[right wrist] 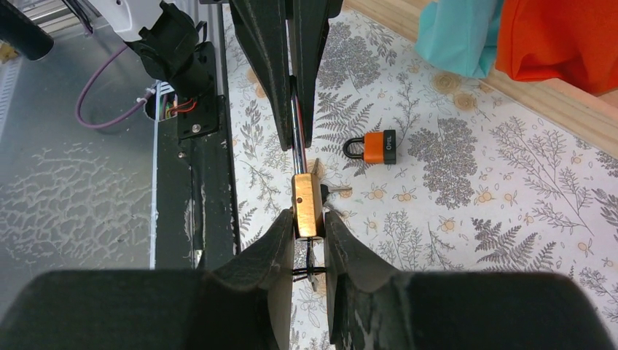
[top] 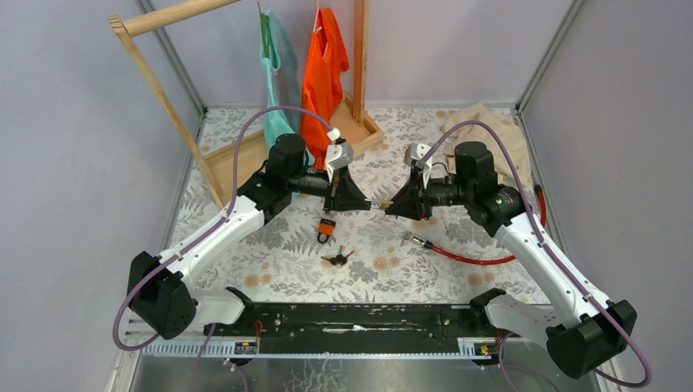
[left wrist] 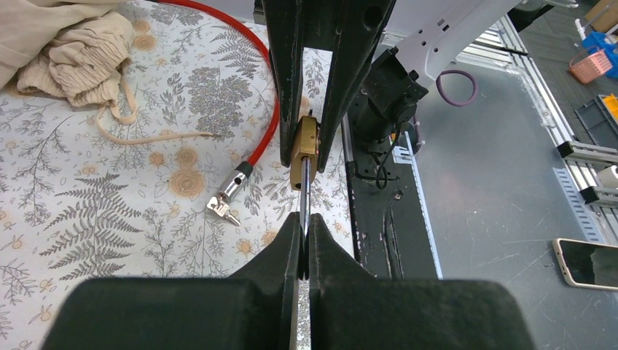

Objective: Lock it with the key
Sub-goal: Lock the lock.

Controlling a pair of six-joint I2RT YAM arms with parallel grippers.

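A small brass padlock hangs in the air between my two grippers over the middle of the table. My right gripper is shut on the brass body. My left gripper is shut on the lock's silver shackle, which runs up to the brass body. In the top view the left gripper and right gripper meet tip to tip. A dark key-like piece with a thin ring sits behind the lock body between my right fingers. A black-headed bunch of keys lies on the table.
An orange padlock lies on the floral cloth, also in the right wrist view. A red cable with a metal end lies to the right. A beige cloth and a wooden rack with hanging shirts stand at the back.
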